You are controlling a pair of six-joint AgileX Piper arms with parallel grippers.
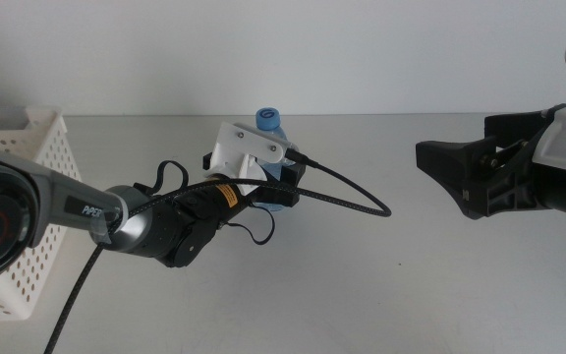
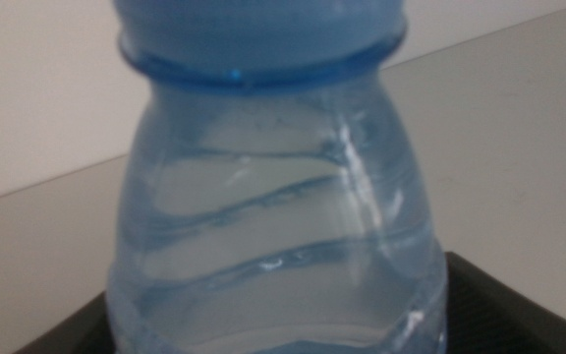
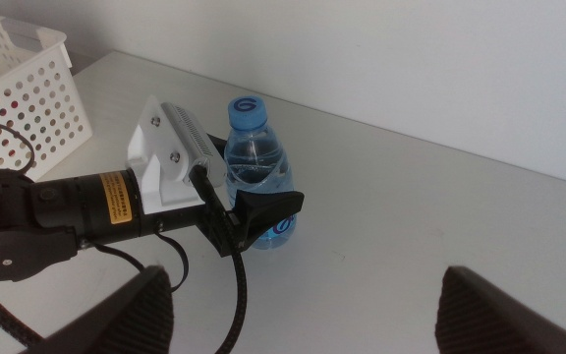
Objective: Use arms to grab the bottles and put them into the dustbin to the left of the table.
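A small clear water bottle (image 1: 267,121) with a blue cap stands upright on the table (image 1: 362,285), a little left of the middle. My left gripper (image 1: 288,184) reaches in from the left and is shut on its body. In the left wrist view the bottle (image 2: 273,197) fills the picture, and both dark jaws press against its lower sides. The right wrist view shows the bottle (image 3: 255,157) with the left gripper (image 3: 263,208) clamped around its label. My right gripper (image 1: 450,182) hovers open and empty at the right, well away from the bottle. The white perforated dustbin (image 1: 28,147) stands at the table's left edge.
The left arm's black cable (image 1: 352,197) loops over the table to the right of the bottle. The dustbin (image 3: 28,88) lies behind the left arm as the right wrist sees it. The pale wall runs along the table's far edge.
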